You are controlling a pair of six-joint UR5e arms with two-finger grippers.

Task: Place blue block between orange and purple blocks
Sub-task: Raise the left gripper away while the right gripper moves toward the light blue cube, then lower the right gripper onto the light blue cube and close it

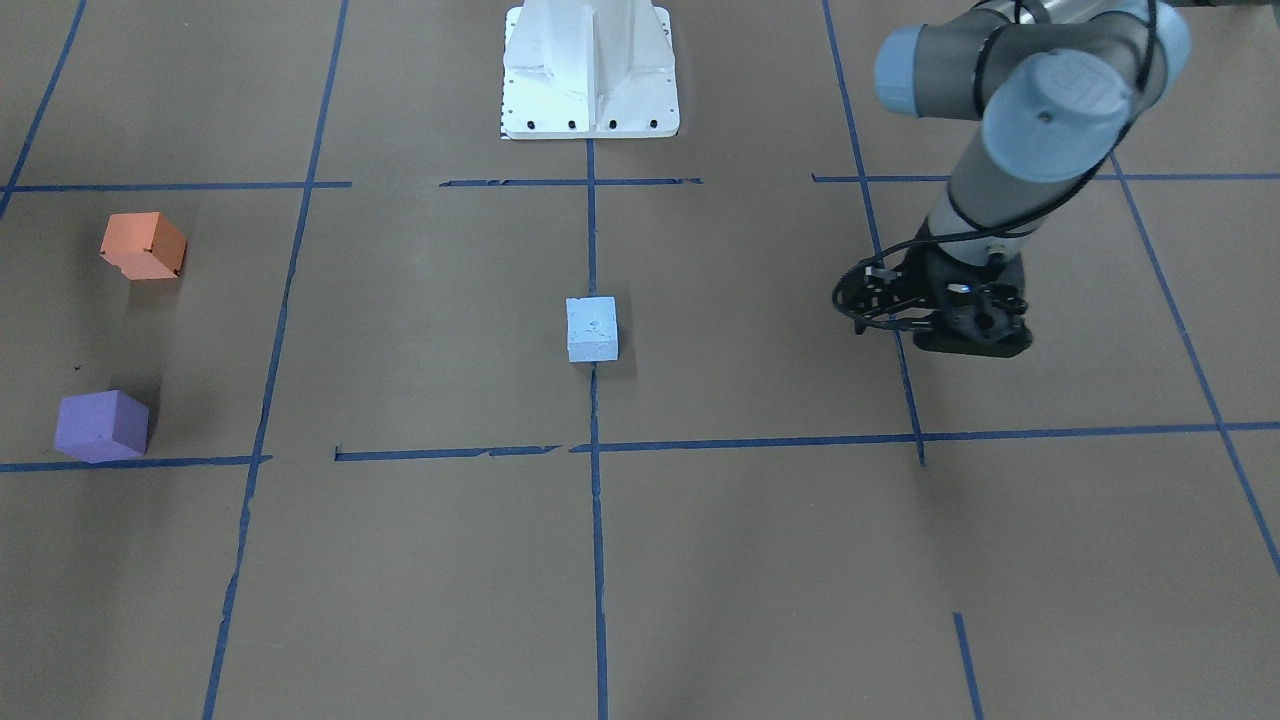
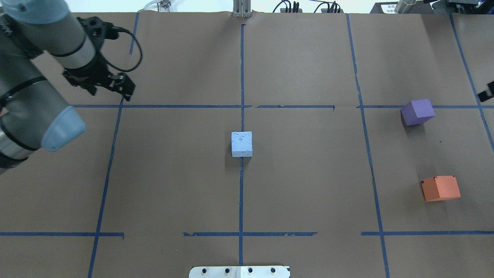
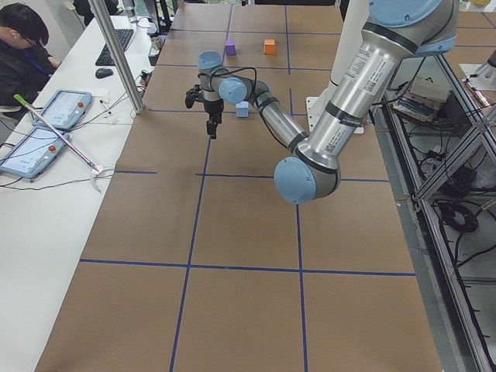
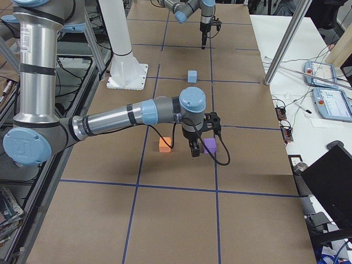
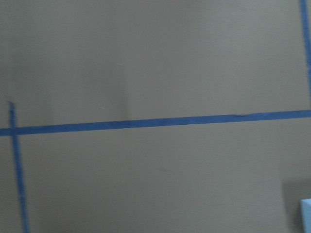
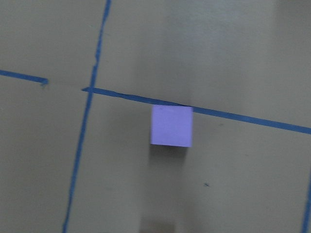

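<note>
The blue block (image 2: pixel 242 144) sits alone on the brown paper-covered table (image 2: pixel 173 185), right on the centre blue tape line (image 2: pixel 241 200) and out in front of the white robot base (image 1: pixel 590 70). The orange block (image 2: pixel 440 188) and the purple block (image 2: pixel 417 112) stand on the robot's right side of the table, near each other with a bare gap of paper between them. Of the two, the orange one is nearer the robot. The purple block rests against a crosswise strip of tape, and the right wrist camera shows it there from above. The blue block is well apart from both of them and touches nothing but the table. The left gripper (image 2: pixel 126 88) hangs pointing down over the paper on the robot's left side, well apart from the blue block and above a crossing of tape lines. Its fingers are dark, and its jaws are open. The right gripper (image 4: pixel 193 149) hangs pointing down near the purple and orange blocks. It is seen clearly only from the side camera, but its jaws are open too. Neither wrist camera shows any fingers.
</note>
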